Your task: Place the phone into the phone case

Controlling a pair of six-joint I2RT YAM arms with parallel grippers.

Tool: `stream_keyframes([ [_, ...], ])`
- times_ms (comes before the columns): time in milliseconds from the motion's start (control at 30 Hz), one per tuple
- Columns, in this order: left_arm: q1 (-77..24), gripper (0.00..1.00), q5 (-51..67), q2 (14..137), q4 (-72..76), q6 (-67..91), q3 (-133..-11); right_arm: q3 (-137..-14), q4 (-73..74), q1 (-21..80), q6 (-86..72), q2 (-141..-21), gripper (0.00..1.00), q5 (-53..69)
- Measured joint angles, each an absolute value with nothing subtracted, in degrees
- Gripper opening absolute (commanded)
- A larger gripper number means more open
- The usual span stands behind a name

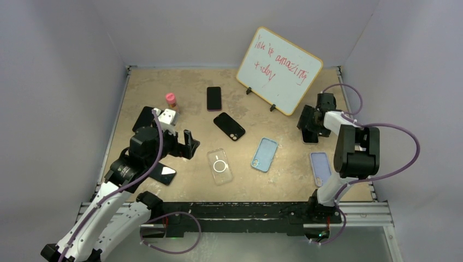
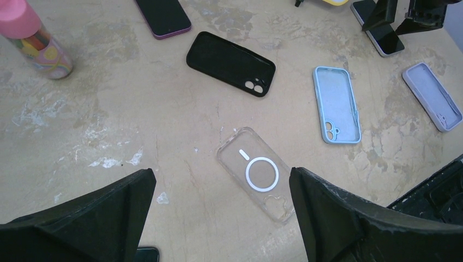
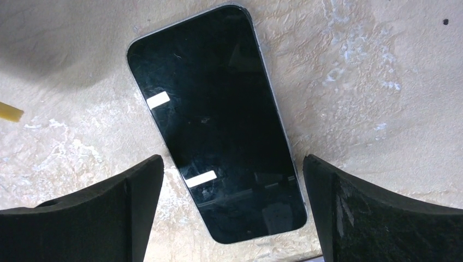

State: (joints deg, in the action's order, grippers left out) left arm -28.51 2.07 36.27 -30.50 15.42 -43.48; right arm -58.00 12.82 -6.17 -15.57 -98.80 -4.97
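Right wrist view: dark-screened phone (image 3: 218,125) flat on the table (image 3: 382,82), between the right gripper's (image 3: 232,166) widely parted fingers (image 3: 123,218).

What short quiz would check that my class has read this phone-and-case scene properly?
1. True or false: the right gripper is shut on the phone.
2. Which case shows between the fingers of the left gripper in its wrist view? A clear case; B red case; C green case.
3. What colour is the cap of the bottle?
Key: 1 false, it hangs open above the phone; 2 A; 3 pink.
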Motion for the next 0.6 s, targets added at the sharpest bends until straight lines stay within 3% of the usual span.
stream_keyframes([
  [600,-28.51,1.00,2.13,36.16,-30.48,15.40,-43.24,-58.13,13.91,-4.19,-14.02,-98.94,0.84,-3.92],
])
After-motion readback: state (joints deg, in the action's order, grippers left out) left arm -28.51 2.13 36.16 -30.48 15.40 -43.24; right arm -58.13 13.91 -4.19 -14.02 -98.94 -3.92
